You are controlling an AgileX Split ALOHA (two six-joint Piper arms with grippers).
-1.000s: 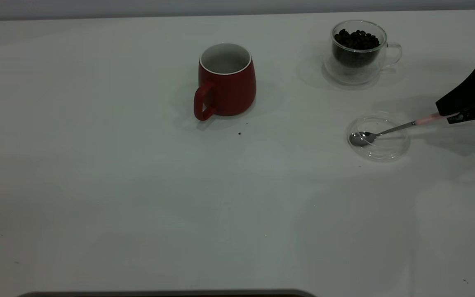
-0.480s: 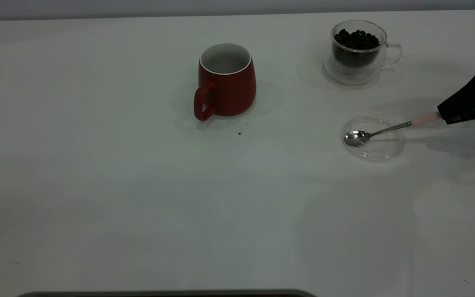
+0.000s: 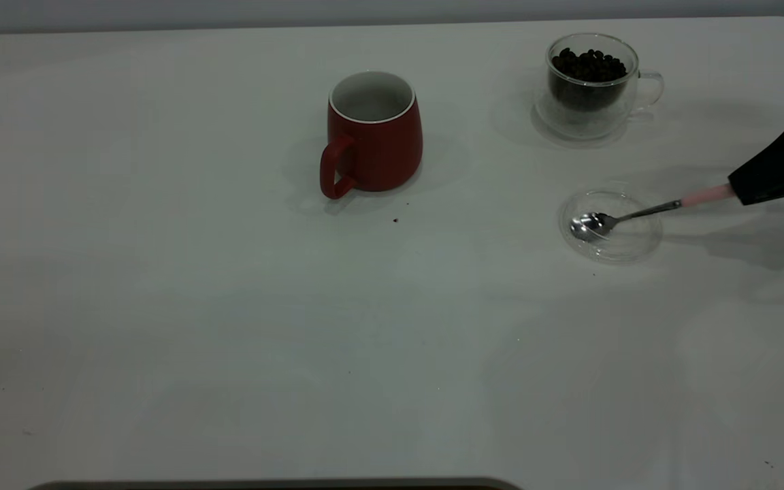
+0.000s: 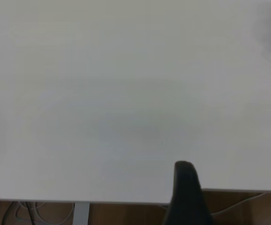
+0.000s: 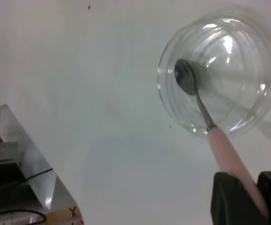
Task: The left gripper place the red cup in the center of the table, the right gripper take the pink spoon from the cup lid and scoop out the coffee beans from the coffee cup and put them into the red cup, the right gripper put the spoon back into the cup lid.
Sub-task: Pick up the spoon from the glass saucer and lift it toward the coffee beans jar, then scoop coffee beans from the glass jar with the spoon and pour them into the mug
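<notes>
At the right edge of the exterior view, the right gripper [image 3: 746, 193] reaches in low over the table [image 3: 229, 327], its tapered black fingers [image 5: 233, 199] pointing left and clamped on the pale pink handle end of the pink spoon [image 3: 637, 214]. The right wrist view confirms the grip: the handle passes between the two black fingers, which press on it from either side. The left gripper [image 4: 186, 174] appears only in the left wrist view, as a single dark fingertip above the table edge at the left side of the rig, well apart from all task items; it is spread open. The table is a plain white surface carrying a few tiny dark specks; beyond its edge, the wrist views show a metal leg, cables and brown flooring. The spoon extends leftward from the gripper, with its metal bowl inside the cup lid [image 3: 620, 248], toward the lid's left side, and its neck crossing the lid's rim. The cup lid lies flat on the table, just left of the gripper. The coffee cup [image 3: 593, 85] stands upright beyond the lid, holding the coffee beans [image 3: 589, 66]. The red cup [image 3: 373, 133] stands upright near the table's centre, handle toward the near left, well left of the lid.
</notes>
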